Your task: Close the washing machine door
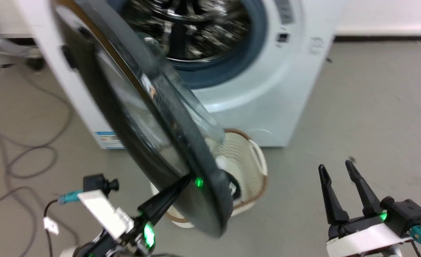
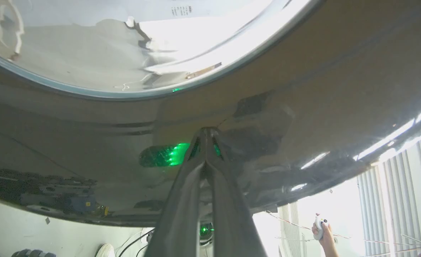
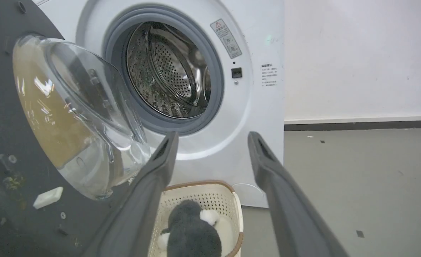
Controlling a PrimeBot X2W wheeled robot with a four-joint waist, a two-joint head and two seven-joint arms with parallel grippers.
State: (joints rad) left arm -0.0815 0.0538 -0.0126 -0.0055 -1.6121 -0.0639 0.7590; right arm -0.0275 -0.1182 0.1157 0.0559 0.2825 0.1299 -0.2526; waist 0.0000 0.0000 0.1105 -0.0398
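motion-blurred head view, bright glare in left wrist view

No wording can be read. A red warning triangle is noted on a sticker point(image 3: 226, 38) on the washing machine point(image 3: 260, 107); the text block point(image 3: 269, 75) beside it is illegible.

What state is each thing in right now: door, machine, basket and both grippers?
washing machine door, open, standing at an angle to the machine's front.
washing machine, opening uncovered; what shows of the drum is empty.
laundry basket, upright, soft toy inside.
left gripper, shut, tips against the door's outer face.
right gripper, open, holding nothing.
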